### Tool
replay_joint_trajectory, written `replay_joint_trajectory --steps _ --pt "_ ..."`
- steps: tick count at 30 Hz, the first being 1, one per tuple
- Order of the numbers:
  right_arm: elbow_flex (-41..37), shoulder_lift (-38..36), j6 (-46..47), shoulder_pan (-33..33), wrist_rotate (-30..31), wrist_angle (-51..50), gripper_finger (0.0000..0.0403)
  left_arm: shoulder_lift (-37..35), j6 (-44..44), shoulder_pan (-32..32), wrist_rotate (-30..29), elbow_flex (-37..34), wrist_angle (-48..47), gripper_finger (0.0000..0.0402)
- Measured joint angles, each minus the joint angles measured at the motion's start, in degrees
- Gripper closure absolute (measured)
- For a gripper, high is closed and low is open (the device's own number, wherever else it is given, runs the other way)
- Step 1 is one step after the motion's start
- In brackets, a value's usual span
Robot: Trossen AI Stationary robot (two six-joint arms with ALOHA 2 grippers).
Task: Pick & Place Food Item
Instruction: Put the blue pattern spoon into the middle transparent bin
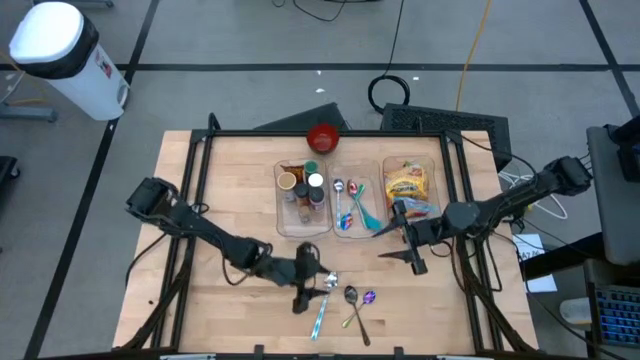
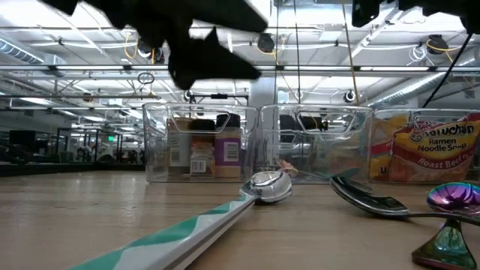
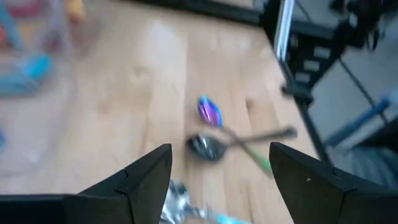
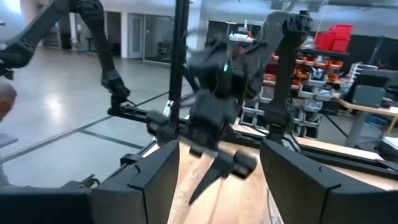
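Observation:
The food, yellow ramen noodle soup packets [image 1: 408,184], stands in the right clear bin [image 1: 440,165]; it also shows in the low view [image 2: 431,150]. My right gripper [image 1: 400,240] is open and empty, above the table just near of that bin, its fingers pointing toward the table's left; its wrist view [image 4: 217,155] looks at the left arm. My left gripper [image 1: 312,280] is open and empty, raised over the loose spoons [image 3: 208,146] near the table's near edge; it shows dark at the top of the low view [image 2: 195,45].
The left bin [image 1: 303,195] holds jars and bottles and the middle bin [image 1: 355,205] holds spoons. A red bowl [image 1: 322,137] stands behind the bins. A teal-striped spoon [image 1: 322,305], a steel spoon [image 1: 352,300] and an iridescent spoon [image 1: 368,298] lie on the table.

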Motion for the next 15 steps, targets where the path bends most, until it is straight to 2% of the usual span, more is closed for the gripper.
replay_joint_trajectory --steps 4,10,15 --pt "0.1 0.0 -0.1 0.8 0.2 0.0 0.019 4.3 -1.1 0.2 0.3 0.0 0.5 0.0131" --pt "0.1 0.0 -0.8 0.7 5.8 -0.6 0.0192 8.6 -3.7 3.3 0.3 0.0 0.4 0.0131" --pt "0.1 0.0 -1.2 0.7 5.8 -1.2 0.0193 10.4 -6.7 5.9 0.6 0.0 0.0 0.0131"
